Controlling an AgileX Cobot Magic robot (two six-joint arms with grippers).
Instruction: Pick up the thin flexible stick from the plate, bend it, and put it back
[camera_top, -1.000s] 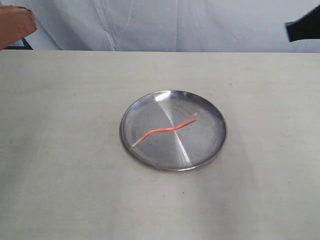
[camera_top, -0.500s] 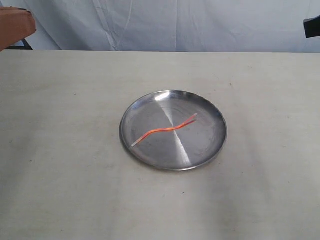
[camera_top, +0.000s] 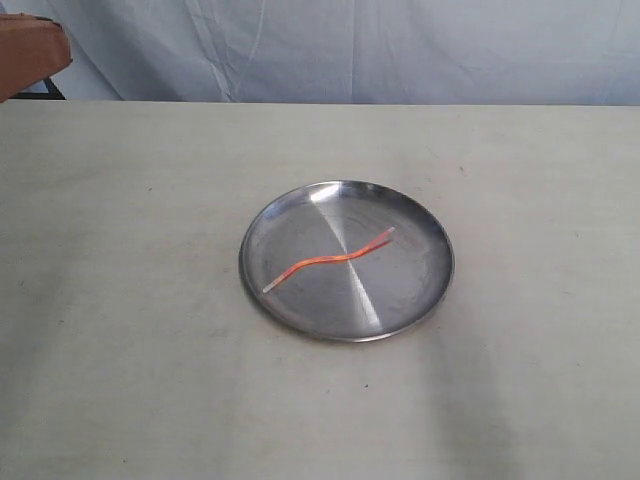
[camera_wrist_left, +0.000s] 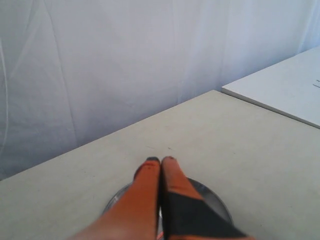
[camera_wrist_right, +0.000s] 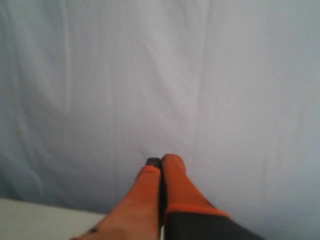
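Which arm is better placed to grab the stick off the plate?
Left, probably. Its shut gripper points at the plate holding the stick; the right gripper faces only the backdrop and is out of the exterior view.

plate (camera_top: 405, 300): sitting on the table (camera_top: 120, 300), near its middle.
thin flexible stick (camera_top: 330, 259): lying inside the plate, running across its centre from 8 o'clock to 2 o'clock, both ends lying within the rim.
left gripper (camera_top: 60, 55): hanging at 10 o'clock from the plate, well apart from it, over the table's far edge.
cloth backdrop (camera_top: 350, 50): hanging behind the table at 12 o'clock.
right gripper (camera_wrist_right: 161, 161): pointing at the cloth backdrop, above the table's edge.
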